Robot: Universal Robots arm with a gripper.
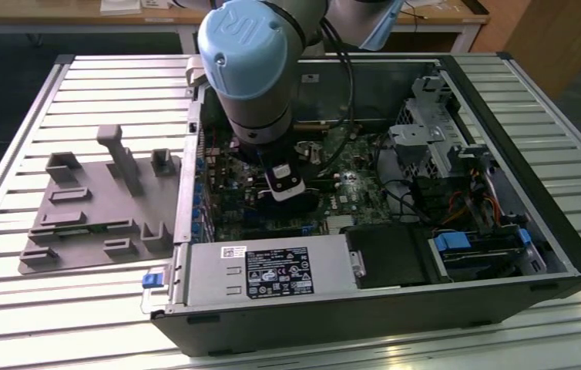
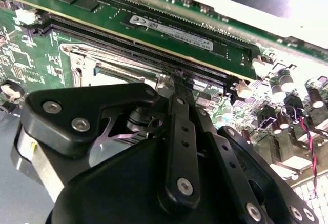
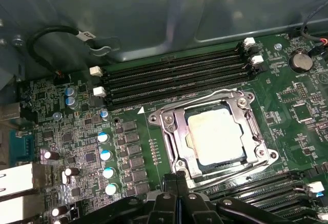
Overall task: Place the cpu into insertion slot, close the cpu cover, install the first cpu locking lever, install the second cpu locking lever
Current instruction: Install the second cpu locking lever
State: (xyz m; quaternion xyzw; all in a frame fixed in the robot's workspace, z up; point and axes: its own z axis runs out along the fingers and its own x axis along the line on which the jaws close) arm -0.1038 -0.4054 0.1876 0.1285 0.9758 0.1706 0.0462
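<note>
surface: slatted metal table (image 1: 54, 324) | open PC case (image 1: 537, 254) | fingers (image 3: 177, 179) clenched beside cpu cover (image 3: 174, 137)

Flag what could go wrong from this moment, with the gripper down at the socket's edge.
1. The gripper sits right at the rim of the cpu cover, which frames the cpu. A small sideways slip could scrape the board's components instead of the latch hardware.
2. Memory slots run close beside the socket, so a wide sweep might knock them.
3. In the exterior view the arm reaches deep into the case, near loose cables.
</note>
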